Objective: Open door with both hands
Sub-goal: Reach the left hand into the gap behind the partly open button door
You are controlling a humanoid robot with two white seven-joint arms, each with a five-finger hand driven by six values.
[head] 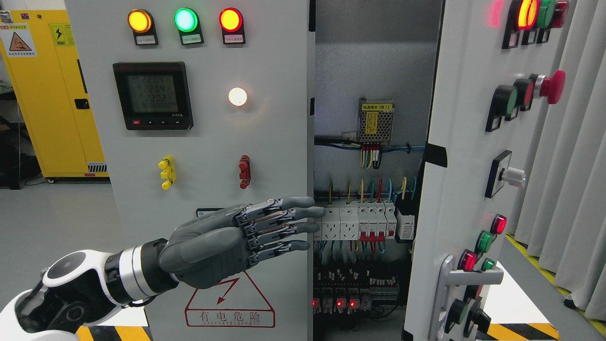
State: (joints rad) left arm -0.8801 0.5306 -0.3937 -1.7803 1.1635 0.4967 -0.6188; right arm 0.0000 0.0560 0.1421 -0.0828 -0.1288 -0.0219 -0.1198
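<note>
Nearest the cam, the left hand (236, 239) is seen entering from the lower left on a white-and-black forearm, fingers (303, 202) extended straight and close together, nothing held. Fingertips are laid across the right edge of the left door (199, 161), which is seen shut and flat to the cam. The tips project just past that edge, in front of the row of white breakers (360, 222) inside the cabinet interior (374, 71); contact w/ the door edge can't be told.

The right door (454, 156) is seen swung open, edge-on to the cam at the pic's right, its metal handle (450, 279) low down and well apart from the hand. Between the 2 doors a wide gap is left, w/ a power supply module (376, 121) and coloured wiring exposed.

On the left door: amber, green and red indicator lamps (185, 20) along the top, a digital meter (152, 94) below, a lit white lamp (237, 96), a yellow terminal (166, 172), a red terminal (244, 171), and a red warning triangle (229, 303) partly hidden by the hand. On the right door an e-stop button (551, 86) and more pushbuttons are seen.

A yellow cabinet (52, 90) is seen at far left on the grey floor (52, 222); grey curtains (577, 166) hang at far right.
</note>
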